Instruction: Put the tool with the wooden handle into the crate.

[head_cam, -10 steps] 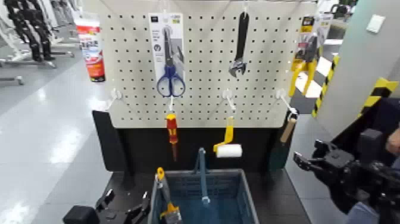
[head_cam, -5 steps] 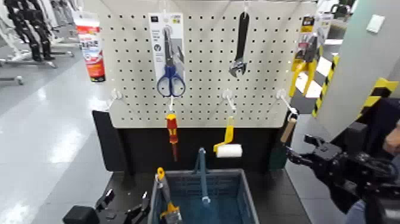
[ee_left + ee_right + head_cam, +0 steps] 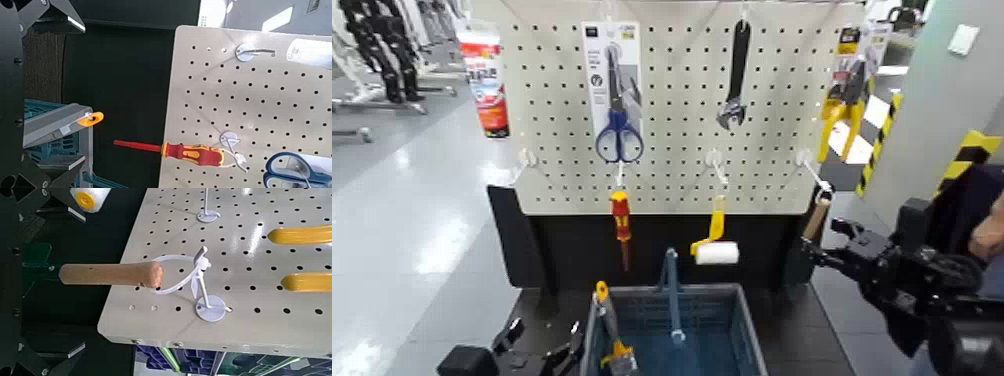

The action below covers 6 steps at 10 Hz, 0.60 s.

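The tool with the wooden handle [image 3: 816, 217] hangs from a white hook at the pegboard's lower right corner, its dark blade [image 3: 795, 263] pointing down. My right gripper [image 3: 828, 243] is open just to the right of it, level with the join of handle and blade and not touching it. In the right wrist view the tan handle [image 3: 110, 274] reaches toward the gap between the spread dark fingers [image 3: 35, 204]. The blue-grey crate [image 3: 744, 310] stands below the board with its hoop handle [image 3: 672, 295] up. My left gripper [image 3: 540, 345] rests open beside the crate's left side.
On the pegboard [image 3: 672, 120] hang scissors [image 3: 618, 110], a wrench [image 3: 735, 75], yellow pliers [image 3: 844, 95], a red-and-yellow screwdriver [image 3: 621, 225] and a yellow-handled paint roller [image 3: 714, 245]. A yellow-handled tool [image 3: 604, 310] lies in the crate. A person's hand [image 3: 987, 235] shows at the right edge.
My right gripper has moved left, closing in on the hanging wooden-handled tool. The left arm and the crate have stayed put.
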{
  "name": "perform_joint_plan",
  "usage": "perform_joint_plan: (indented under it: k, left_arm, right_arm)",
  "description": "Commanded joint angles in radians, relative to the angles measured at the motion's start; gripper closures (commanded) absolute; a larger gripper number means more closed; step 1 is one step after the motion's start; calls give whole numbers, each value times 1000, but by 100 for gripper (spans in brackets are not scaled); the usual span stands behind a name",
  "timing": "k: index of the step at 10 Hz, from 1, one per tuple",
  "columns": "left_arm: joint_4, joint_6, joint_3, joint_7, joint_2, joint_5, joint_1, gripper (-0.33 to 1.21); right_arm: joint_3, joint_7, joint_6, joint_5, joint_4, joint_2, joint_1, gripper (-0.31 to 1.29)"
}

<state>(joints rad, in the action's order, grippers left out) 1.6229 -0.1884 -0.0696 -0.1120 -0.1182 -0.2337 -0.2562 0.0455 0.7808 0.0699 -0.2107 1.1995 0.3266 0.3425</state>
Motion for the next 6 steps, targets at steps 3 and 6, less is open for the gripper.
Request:
perform_joint_plan:
  k: [3, 6]
  left_arm:
    - [2, -6, 1, 0, 0, -3, -3, 15]
    - [2, -8, 4, 0, -1, -4, -5, 15]
  right_arm:
    - [-15, -9, -19, -10, -31, -4, 23, 78]
    - [-15, -38, -4, 8, -1, -12, 7, 120]
